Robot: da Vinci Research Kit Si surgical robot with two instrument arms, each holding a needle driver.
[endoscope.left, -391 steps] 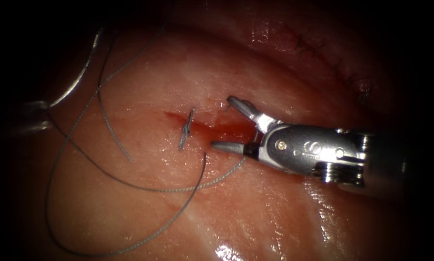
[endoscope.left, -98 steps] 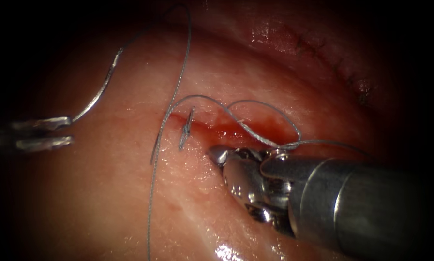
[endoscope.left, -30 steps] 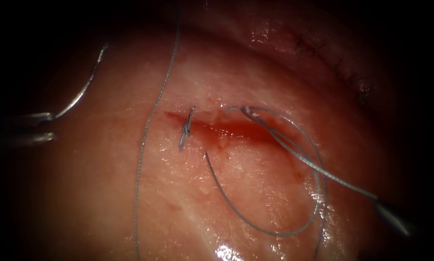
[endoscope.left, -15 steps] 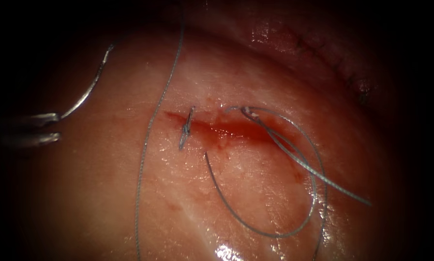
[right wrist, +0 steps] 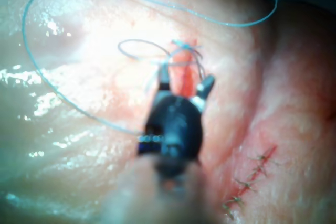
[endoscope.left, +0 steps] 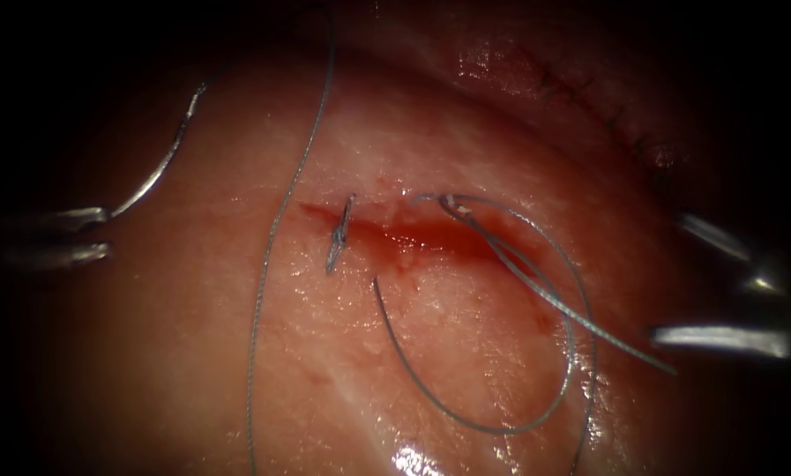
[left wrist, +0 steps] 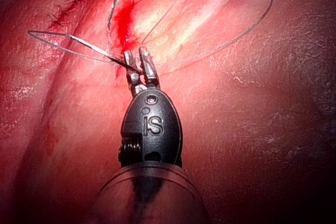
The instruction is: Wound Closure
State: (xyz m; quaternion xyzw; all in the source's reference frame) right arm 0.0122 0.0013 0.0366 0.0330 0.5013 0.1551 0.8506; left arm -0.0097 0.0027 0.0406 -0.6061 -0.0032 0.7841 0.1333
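The cut (endoscope.left: pixel 430 236) runs across the tissue (endoscope.left: pixel 369 370), wet with red fluid. One stitch (endoscope.left: pixel 339 234) crosses its left end. Far left of the cut, my left tool (endoscope.left: pixel 60 236) is shut on the curved needle (endoscope.left: pixel 157 167) near one end; the needle arcs upward, out of the tissue. The same hold is seen in the left wrist view, left tool (left wrist: pixel 137 61) and needle (left wrist: pixel 79 43). Thread (endoscope.left: pixel 272 238) runs down left of the stitch and loops (endoscope.left: pixel 571 353) round the cut's right end. My right tool (endoscope.left: pixel 668 275) stands open at the far right, holding nothing, as does right tool (right wrist: pixel 185 80).
An older sutured line (endoscope.left: pixel 607 106) lies on the tissue at the upper right, also old sutures (left wrist: pixel 73 3) and old sutures (right wrist: pixel 252 177). A loose thread end (endoscope.left: pixel 668 368) lies just below the right tool's lower jaw.
A second ago the right tool was out of the picture. It has come back and now stands open at the right edge. Left tool and needle barely moved.
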